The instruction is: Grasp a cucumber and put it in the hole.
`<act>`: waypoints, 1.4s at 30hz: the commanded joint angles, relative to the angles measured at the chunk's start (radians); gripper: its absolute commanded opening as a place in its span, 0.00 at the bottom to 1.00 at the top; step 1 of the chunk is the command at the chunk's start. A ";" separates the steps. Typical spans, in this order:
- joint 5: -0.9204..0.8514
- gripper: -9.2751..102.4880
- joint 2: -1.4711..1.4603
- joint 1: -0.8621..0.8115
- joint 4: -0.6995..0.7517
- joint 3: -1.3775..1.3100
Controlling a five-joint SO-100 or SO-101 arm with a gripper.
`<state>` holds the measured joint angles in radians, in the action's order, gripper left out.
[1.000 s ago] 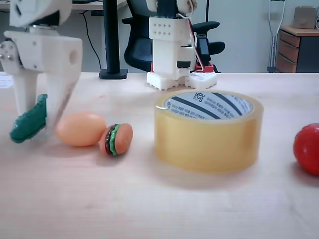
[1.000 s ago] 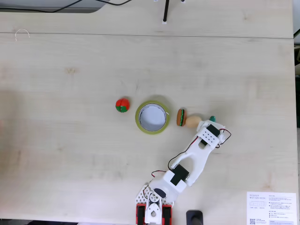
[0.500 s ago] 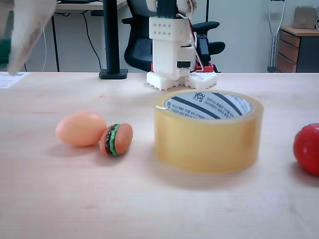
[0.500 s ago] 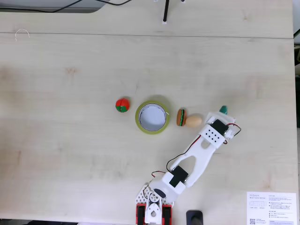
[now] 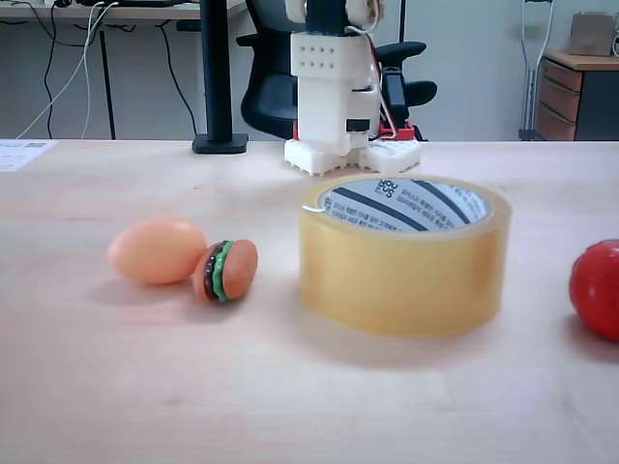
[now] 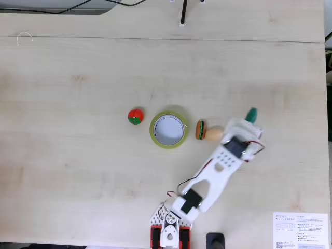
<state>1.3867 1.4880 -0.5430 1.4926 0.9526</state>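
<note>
Cucumber (image 6: pixel 251 114) sits clamped in the gripper (image 6: pixel 245 121), right of frame centre. Carrying step, I'd say; next it must swing left over the hole (image 6: pixel 168 129).

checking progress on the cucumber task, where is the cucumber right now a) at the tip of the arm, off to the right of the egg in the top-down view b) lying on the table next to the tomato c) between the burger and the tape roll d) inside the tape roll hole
a: in the top-down fixed view the cucumber pokes out at the arm's end, right of the egg; the hole holds nothing.
</note>
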 commanded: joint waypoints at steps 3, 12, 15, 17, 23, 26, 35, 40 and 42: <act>0.081 0.08 0.192 0.091 0.064 -0.081; 0.221 0.08 0.264 0.327 0.109 -0.051; 0.275 0.08 0.284 0.417 0.109 -0.015; 0.308 0.08 0.311 0.465 0.106 0.028; 0.345 0.08 0.492 0.518 -0.002 0.318; 0.345 0.08 0.612 0.518 -0.083 0.520; 0.345 0.08 0.770 0.518 -0.265 0.894; 0.341 0.08 0.838 0.517 -0.350 1.046; 0.341 0.08 0.867 0.515 -0.391 1.123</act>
<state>1.4005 2.2718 -0.0307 1.1796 2.0157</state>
